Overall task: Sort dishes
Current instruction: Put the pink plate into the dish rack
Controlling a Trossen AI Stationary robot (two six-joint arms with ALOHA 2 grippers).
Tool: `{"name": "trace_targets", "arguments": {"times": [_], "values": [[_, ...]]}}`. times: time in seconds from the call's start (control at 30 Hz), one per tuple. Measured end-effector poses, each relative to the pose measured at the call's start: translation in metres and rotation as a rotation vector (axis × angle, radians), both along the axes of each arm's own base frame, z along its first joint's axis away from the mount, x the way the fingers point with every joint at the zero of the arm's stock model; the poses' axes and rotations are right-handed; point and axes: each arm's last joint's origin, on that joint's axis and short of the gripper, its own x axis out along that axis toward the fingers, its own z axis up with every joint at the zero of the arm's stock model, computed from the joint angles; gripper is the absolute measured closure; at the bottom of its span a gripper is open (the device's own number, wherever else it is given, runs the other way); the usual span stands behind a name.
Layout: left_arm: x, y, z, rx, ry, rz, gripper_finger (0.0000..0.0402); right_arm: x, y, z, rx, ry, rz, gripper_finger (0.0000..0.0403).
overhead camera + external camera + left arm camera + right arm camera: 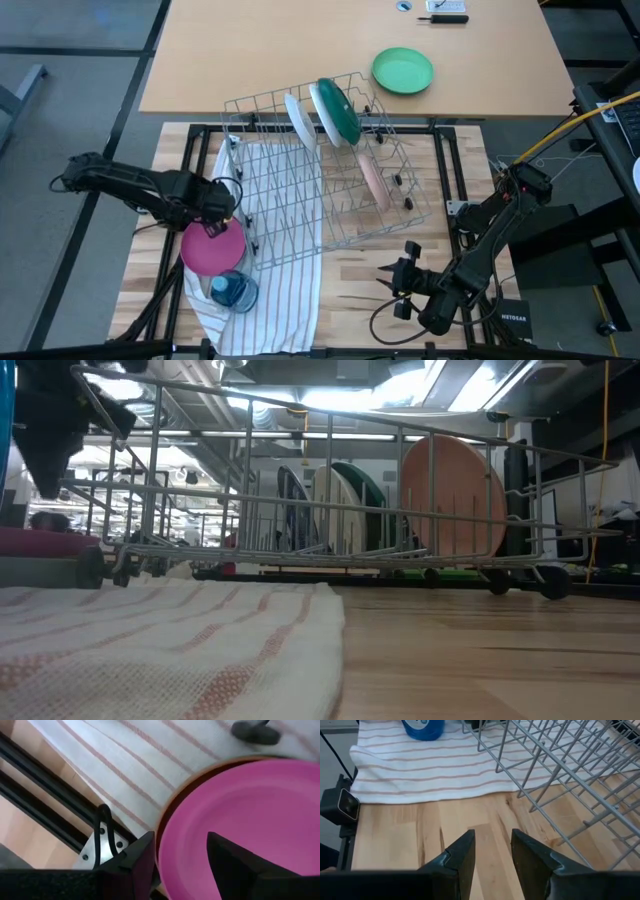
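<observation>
Magenta plate (212, 248) on striped towel (270, 290), left tabletop edge; left end effector (180, 852) partly open, above its rim. Brown plate (175, 795) beneath: left wrist view only. Right end effector (492, 845) partly open, empty, near front edge.

From above I look down on the tabletop (400, 280); my low camera looks level across it. Both see the wire rack (330, 180).

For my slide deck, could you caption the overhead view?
Left gripper open over the magenta plate; right gripper waits open beside the rack.
</observation>
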Motion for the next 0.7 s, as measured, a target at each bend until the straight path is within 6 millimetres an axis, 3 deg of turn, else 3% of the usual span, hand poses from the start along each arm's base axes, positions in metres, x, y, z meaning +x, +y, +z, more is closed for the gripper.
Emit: {"name": "trace_targets", "arguments": {"times": [0.17,0.43,0.7], "values": [[-0.004,0.001,-0.014,0.021,0.042,-0.005,0.0233,0.001,0.001,0.000,0.009,-0.007,0.000,0.0274],[-0.003,0.004,-0.015,0.141,0.015,0.013,0.0243,0.001,0.001,0.001,0.021,-0.013,-0.005,0.0274],[-0.003,0.003,-0.015,0.103,0.048,-0.097,0.0252,0.001,0.001,0.001,0.074,-0.026,-0.049,0.0274]]}}
